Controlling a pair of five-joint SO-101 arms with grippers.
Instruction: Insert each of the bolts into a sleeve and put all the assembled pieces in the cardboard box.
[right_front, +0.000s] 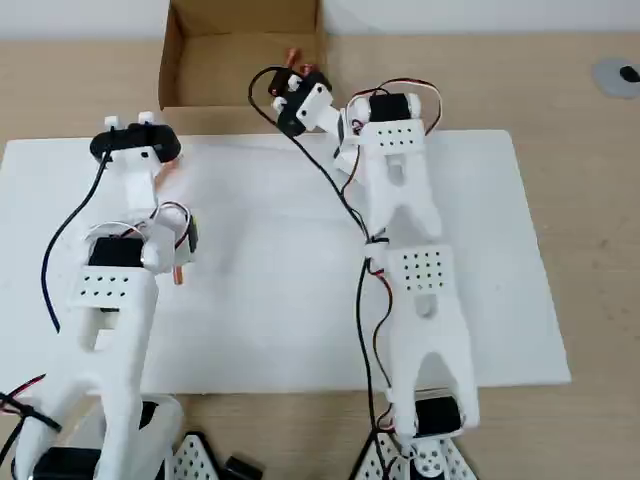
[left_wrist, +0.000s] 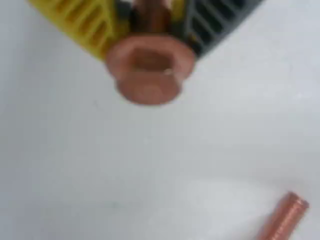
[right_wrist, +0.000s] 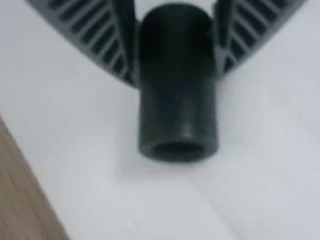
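Observation:
My left gripper (left_wrist: 150, 30) is shut on a copper bolt (left_wrist: 149, 70), held between a yellow finger (left_wrist: 80, 25) and a black finger (left_wrist: 220, 20) with its flanged head facing the camera, just above the white sheet (right_front: 280, 290). A second copper bolt (left_wrist: 289, 216) lies loose on the sheet nearby; from above it shows beside the left arm (right_front: 179, 272). My right gripper (right_wrist: 175, 65) is shut on a black sleeve (right_wrist: 177, 120), open end outward, low over the sheet's edge. The cardboard box (right_front: 175, 70) stands open behind the sheet.
Bare wooden table (right_wrist: 25, 200) begins some way from the sleeve. In the high view the left arm (right_front: 135, 150) stands over the sheet's far left and the right arm (right_front: 385, 150) over its far middle, just in front of the box. Black cables trail from both.

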